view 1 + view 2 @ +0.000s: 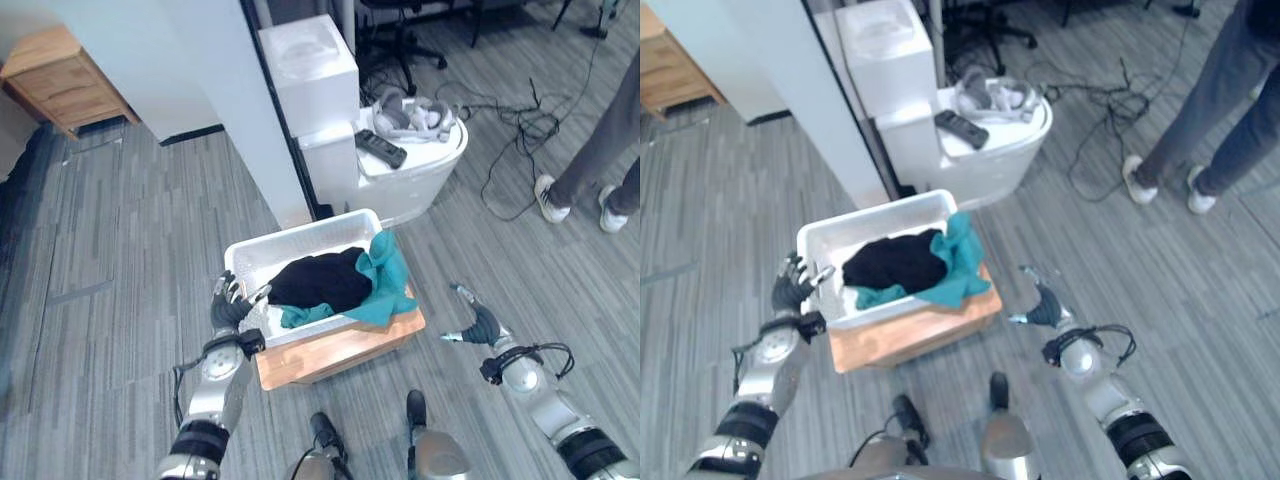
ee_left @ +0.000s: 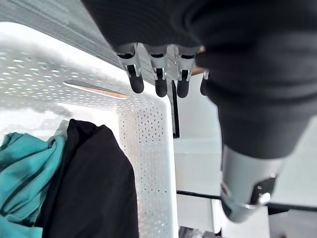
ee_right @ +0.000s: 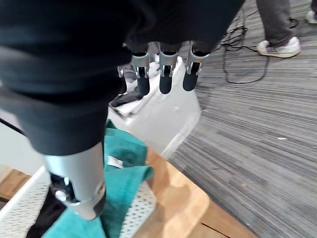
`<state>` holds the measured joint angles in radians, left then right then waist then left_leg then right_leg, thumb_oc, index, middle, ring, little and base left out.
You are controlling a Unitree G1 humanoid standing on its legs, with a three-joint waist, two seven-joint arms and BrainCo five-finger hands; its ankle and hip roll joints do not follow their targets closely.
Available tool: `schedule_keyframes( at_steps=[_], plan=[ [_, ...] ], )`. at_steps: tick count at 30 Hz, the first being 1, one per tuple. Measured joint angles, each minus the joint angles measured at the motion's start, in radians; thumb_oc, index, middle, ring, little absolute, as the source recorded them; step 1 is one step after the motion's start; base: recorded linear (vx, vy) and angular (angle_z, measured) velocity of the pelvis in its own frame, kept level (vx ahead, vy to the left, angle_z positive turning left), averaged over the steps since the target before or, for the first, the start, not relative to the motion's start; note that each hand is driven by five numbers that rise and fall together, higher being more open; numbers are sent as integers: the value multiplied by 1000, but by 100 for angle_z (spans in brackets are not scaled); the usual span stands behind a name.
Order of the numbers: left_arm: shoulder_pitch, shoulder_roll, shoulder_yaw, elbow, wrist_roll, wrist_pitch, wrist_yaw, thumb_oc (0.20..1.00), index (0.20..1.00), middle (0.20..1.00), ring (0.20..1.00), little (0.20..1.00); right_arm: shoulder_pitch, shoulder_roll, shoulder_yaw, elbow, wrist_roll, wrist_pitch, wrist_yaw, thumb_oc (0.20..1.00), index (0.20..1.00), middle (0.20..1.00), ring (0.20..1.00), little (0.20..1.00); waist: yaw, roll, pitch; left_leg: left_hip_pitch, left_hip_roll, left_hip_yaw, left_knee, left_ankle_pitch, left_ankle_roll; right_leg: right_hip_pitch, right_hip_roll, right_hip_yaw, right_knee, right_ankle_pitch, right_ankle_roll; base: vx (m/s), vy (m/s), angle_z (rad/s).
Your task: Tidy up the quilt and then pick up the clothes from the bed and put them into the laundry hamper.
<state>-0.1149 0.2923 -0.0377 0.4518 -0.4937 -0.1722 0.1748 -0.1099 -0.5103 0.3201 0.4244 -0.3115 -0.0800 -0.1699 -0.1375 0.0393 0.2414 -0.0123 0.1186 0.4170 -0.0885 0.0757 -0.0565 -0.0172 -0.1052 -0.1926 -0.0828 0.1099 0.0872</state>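
Observation:
A white perforated laundry hamper (image 1: 252,256) stands on a low wooden platform (image 1: 340,350) on the floor. Inside lie a black garment (image 1: 320,280) and a teal garment (image 1: 388,280) that drapes over the hamper's right rim. My left hand (image 1: 230,305) is at the hamper's left front corner, fingers relaxed and holding nothing; its wrist view shows the fingers (image 2: 156,79) above the hamper rim (image 2: 163,163). My right hand (image 1: 480,322) hangs open over the floor to the right of the platform, apart from it, empty.
A white rounded unit (image 1: 410,160) with a headset (image 1: 410,115) and a dark remote (image 1: 380,148) stands behind the hamper, beside a white box (image 1: 305,65). A person's legs and shoes (image 1: 575,195) are at the right. Cables (image 1: 510,130) trail on the floor. A wooden cabinet (image 1: 60,80) is far left.

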Motion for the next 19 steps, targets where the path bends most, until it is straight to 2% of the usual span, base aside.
schedule_keyframes(
  at_steps=[3,6,10,14,19],
  plan=[
    [118,-15,-4,79,-40,4,-59,1000,1000,1000,1000,1000,6,28,1,147,-1,13,-2,1000,1000,1000,1000,1000,11,-27,-57,12,-1,-21,0,7,9,27,-1,-25,0,-7,-1,40,9,23],
    [207,-9,-31,199,11,34,-99,1000,1000,1000,1000,1000,26,52,-5,205,0,15,-5,1000,1000,1000,1000,1000,32,-42,-85,31,-3,-25,0,5,9,47,-3,-29,-4,-14,1,21,21,8],
    [236,-58,-31,418,46,69,-136,1000,1000,1000,1000,1000,37,139,2,367,7,9,-5,1000,1000,1000,1000,1000,44,-52,-132,33,-5,-44,0,-2,2,57,-5,-44,-5,-22,5,6,8,14],
    [242,-95,-33,565,63,87,-148,1000,1000,1000,1000,1000,54,185,52,502,4,16,-6,1000,1000,1000,1000,1000,64,-57,-159,32,-3,-50,0,-4,4,60,-4,-46,-5,-24,4,0,5,2],
    [230,-117,-34,648,89,88,-146,1000,1000,1000,1000,1000,74,254,52,648,17,32,-1,1000,1000,1000,1000,1000,64,-60,-179,32,0,-52,0,-3,4,63,-3,-48,-5,-28,-3,3,8,1]
  ],
)
